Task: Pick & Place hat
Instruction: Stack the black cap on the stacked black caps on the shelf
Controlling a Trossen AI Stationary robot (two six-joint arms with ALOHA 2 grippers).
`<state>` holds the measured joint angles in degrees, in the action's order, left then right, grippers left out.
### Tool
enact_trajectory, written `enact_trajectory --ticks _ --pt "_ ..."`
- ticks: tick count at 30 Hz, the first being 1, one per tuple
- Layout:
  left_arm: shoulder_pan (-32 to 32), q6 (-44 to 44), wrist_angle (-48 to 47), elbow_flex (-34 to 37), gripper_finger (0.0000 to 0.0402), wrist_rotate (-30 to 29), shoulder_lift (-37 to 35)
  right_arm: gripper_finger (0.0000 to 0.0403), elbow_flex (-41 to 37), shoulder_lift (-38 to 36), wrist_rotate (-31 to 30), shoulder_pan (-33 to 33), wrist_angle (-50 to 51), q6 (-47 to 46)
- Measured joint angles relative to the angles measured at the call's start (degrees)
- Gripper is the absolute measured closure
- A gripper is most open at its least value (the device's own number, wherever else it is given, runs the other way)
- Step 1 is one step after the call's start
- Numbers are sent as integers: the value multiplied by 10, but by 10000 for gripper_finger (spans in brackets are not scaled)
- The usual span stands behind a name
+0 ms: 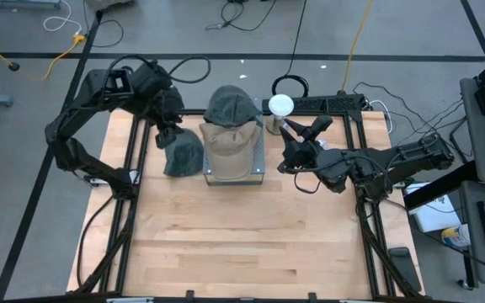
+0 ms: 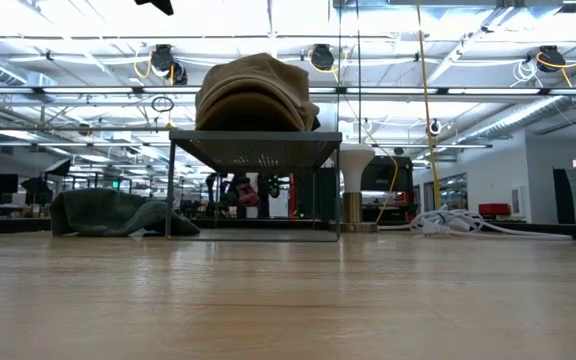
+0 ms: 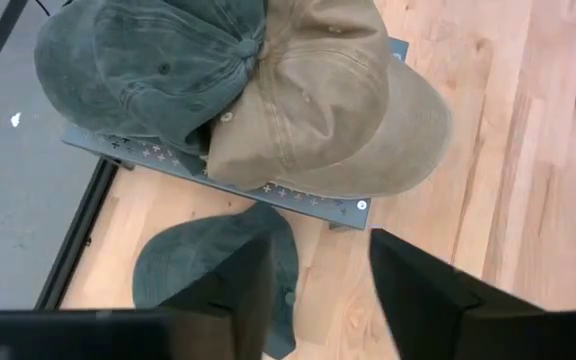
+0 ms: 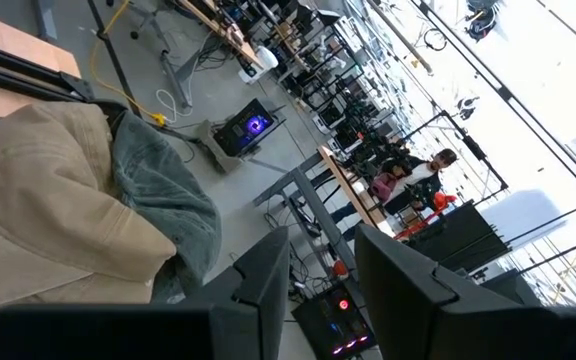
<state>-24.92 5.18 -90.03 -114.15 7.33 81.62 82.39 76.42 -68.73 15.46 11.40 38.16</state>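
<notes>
Three hats in play on the wooden bench. Metal rack stands at the far middle of the bench, raised on thin legs per the low view. Tan hat sits on top of the rack, brim toward the near side; a grey-green hat lies partly under it at the rack's far end, the two touching. Third one, a darker green hat, lies flat on the bench just beside the rack on the left-arm side, apart from both end effectors. Left end effector hovers above that green hat, fingers parted, nothing between them. Right end effector hangs just right of the rack, near a white round-topped stand, fingers spread and empty.
</notes>
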Motion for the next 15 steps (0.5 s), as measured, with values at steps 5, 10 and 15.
enact_trajectory --ticks 5,10,15 --pt "15 -10 1 7 161 2 -1 293 0 0 0 0 0 0" --pt "49 -46 1 66 134 1 -21 293 0 0 0 0 0 0" --pt "97 -88 0 158 148 0 -45 293 0 0 0 0 0 1"
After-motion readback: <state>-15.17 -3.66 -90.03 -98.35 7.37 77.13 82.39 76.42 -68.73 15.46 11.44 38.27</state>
